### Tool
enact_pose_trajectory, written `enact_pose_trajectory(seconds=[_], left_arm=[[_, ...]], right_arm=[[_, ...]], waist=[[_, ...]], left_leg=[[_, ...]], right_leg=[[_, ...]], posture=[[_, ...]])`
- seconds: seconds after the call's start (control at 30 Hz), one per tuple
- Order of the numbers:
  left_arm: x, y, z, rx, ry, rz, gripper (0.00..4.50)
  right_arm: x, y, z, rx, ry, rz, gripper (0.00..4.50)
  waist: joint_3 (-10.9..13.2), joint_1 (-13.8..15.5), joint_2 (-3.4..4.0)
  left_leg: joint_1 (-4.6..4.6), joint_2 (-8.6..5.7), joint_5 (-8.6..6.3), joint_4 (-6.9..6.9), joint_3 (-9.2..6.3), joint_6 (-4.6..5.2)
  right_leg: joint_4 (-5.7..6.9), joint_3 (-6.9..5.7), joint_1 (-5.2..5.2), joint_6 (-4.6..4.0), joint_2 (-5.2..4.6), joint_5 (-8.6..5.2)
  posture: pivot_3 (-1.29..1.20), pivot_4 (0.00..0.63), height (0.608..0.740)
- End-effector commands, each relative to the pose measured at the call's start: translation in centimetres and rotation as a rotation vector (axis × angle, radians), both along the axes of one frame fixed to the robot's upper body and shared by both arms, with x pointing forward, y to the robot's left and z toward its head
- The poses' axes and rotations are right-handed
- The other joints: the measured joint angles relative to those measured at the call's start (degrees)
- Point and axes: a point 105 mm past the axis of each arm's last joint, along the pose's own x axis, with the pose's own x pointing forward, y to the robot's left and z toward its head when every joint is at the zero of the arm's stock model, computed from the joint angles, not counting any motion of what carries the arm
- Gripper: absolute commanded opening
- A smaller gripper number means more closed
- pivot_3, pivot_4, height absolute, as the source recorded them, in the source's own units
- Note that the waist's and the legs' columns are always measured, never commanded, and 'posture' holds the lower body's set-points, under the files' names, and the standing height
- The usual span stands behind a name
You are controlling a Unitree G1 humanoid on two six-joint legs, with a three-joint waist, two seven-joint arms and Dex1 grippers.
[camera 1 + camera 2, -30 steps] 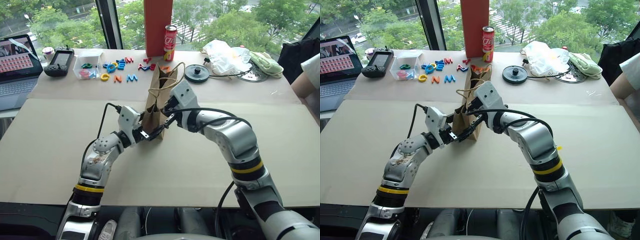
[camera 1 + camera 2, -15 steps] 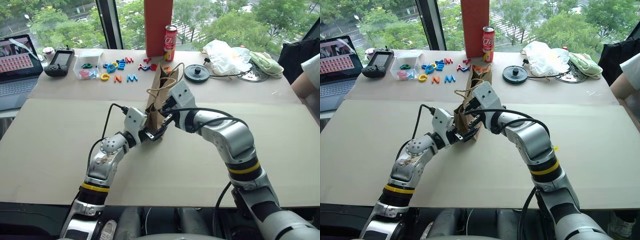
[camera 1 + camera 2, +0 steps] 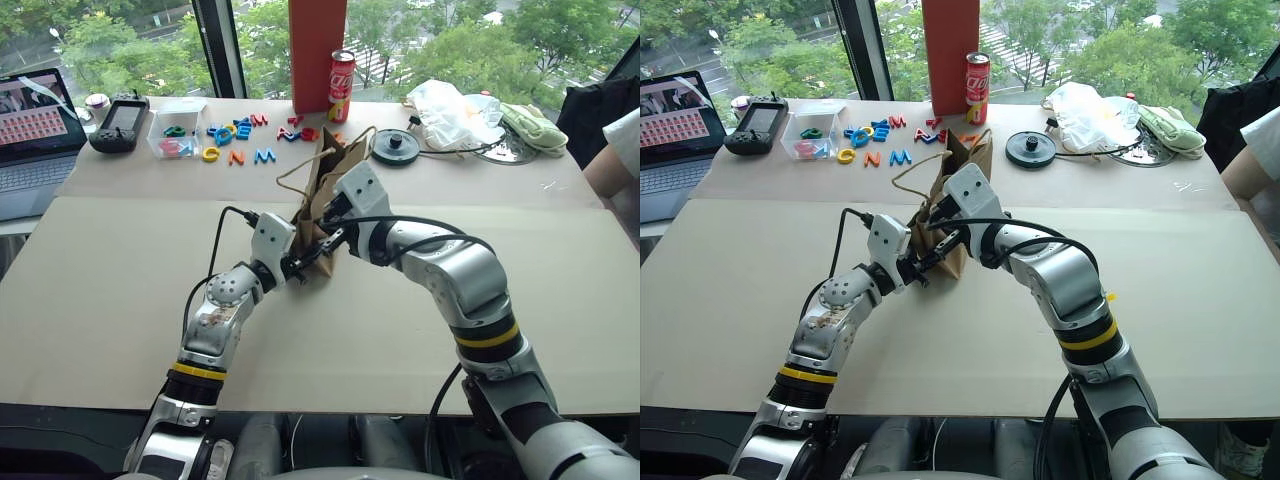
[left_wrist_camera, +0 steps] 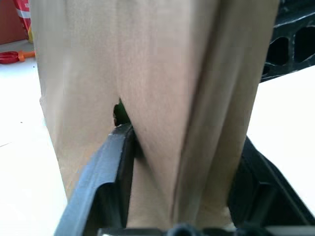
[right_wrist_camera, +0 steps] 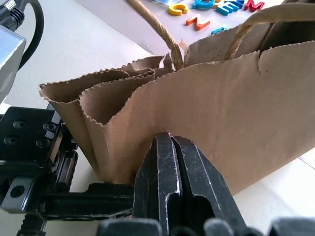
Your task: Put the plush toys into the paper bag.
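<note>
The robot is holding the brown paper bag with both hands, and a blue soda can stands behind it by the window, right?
Not quite: the soda can is red, as the left eye view shows. Neither the left hand nor right hand holds the paper bag yet.

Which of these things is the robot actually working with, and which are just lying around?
In the job: brown kraft paper bag, left gripper, right gripper.
Lying about: red drinks can, coloured plastic letters, white plastic bag, open laptop, black handheld console.

Brown paper bag (image 3: 322,205), black fingers (image 5: 170,182)
</note>
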Motion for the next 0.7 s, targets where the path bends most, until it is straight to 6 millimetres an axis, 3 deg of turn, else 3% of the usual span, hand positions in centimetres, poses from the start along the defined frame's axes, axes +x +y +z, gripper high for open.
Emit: enact_pose_trajectory(seconds=[0.03,0.07,0.17,0.4,0.7], left_arm=[[0.2,0.0,1.6,-0.009,-0.068,0.006,0.52],[0.3,0.2,1.5,-0.005,-0.068,0.011,0.23],[0.5,0.8,1.5,0.006,-0.073,0.03,0.23],[0.9,2.0,1.5,0.026,-0.084,0.042,0.23],[1.1,2.0,1.5,0.011,-0.099,0.037,0.1]], right_arm=[[-0.1,0.0,1.4,0.025,-0.044,0.001,0.0],[-0.1,-0.1,1.4,0.024,-0.043,-0.002,0.0],[-0.1,-1.0,1.2,0.022,-0.039,-0.019,0.0],[-1.0,-5.4,0.1,-0.013,-0.026,-0.076,0.0],[-0.5,-8.1,0.6,-0.001,-0.043,-0.157,0.0]], waist=[[0.0,0.0,0.0],[0.0,0.0,0.0],[0.0,0.0,0.0],[0.0,0.2,0.0],[0.0,0.0,0.0]], left_leg=[[0.0,0.0,0.0,0.0,0.0,0.0],[0.0,0.0,0.0,0.0,0.0,0.0],[0.0,0.0,0.0,0.0,0.0,0.0],[-0.02,-0.03,0.0,0.0,0.0,0.0],[0.02,0.0,0.0,0.0,-0.01,0.0]], right_leg=[[0.0,0.0,0.0,0.0,0.0,0.0],[0.0,0.0,0.0,0.0,0.0,0.0],[0.0,0.0,0.0,0.0,0.0,0.0],[-0.07,-0.01,0.03,0.01,-0.06,0.0],[-0.04,0.0,0.02,0.01,0.06,0.0]], posture=[[0.0,0.15,0.739],[0.0,0.15,0.739],[0.0,0.15,0.739],[0.0,0.15,0.739],[0.0,0.15,0.739]])
